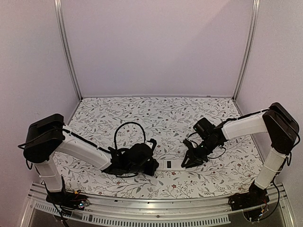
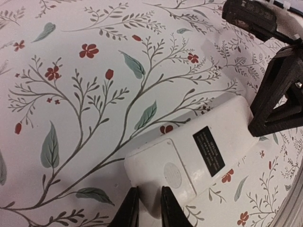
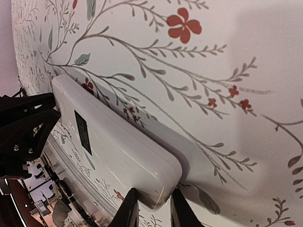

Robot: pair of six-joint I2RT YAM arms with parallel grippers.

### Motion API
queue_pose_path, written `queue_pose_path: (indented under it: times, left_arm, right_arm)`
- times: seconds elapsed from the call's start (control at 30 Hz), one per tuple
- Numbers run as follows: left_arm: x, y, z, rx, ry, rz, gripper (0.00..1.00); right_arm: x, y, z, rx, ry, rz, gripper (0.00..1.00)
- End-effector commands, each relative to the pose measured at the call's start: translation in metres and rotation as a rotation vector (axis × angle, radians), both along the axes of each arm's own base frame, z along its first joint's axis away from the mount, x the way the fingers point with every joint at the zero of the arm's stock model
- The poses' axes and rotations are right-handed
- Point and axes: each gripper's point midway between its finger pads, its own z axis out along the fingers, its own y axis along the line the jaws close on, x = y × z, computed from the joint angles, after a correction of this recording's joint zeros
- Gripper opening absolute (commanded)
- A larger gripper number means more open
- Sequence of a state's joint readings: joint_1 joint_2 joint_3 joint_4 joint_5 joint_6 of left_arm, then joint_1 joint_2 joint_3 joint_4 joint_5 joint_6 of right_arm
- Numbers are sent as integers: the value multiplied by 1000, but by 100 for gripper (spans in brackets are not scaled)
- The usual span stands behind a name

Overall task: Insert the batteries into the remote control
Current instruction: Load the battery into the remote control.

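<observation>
While clamping one short end of the remote control (image 2: pixel 189 142) with the left end effector (image 2: pixel 147 210), pinching the opposite end with the right end effector (image 3: pixel 152 208), holding it back-up, flat on the flowered desk (image 1: pixel 156 113)

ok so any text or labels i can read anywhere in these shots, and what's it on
None can be read.
The small black rectangular label on the back of the slim white plastic remote control: pale print, too small and blurred to read in every view.
No other words, numbers or signs show.
</observation>
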State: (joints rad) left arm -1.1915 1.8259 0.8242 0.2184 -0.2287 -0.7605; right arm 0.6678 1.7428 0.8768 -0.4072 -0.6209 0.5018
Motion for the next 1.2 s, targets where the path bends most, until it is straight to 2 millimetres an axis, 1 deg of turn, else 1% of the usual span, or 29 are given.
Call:
queue_pose_path:
  times: [0.0, 0.2, 0.47, 0.67, 0.87, 0.9, 0.97, 1.07, 1.17]
  left_arm:
    - [-9, -20, -7, -38, 49, -68, 17]
    - [-17, -29, -9, -66, 79, -100, 14]
    - [-34, -47, -6, -121, 120, -175, 12]
    - [-48, -56, -2, -163, 147, -230, 12]
    - [-56, -66, 1, -188, 156, -266, 12]
    - [-55, -65, 1, -184, 152, -262, 12]
    - [-45, -54, 0, -156, 131, -222, 13]
    - [-22, -28, 4, -132, 103, -115, 15]
    - [-4, -5, 12, -81, 44, -41, 16]
  right_arm:
    - [10, 10, -4, 14, -31, 11, 19]
    - [13, 16, -4, 40, -20, 13, 13]
    - [17, 25, -1, 59, -25, 15, 9]
    - [21, 33, 2, 69, -35, 21, 8]
    - [19, 43, 3, 78, -31, 34, 7]
    - [19, 42, 2, 72, -30, 31, 7]
    - [19, 36, -1, 54, -29, 23, 7]
    - [19, 25, -5, 33, -20, 1, 7]
    - [21, 11, -9, 9, -20, -21, 9]
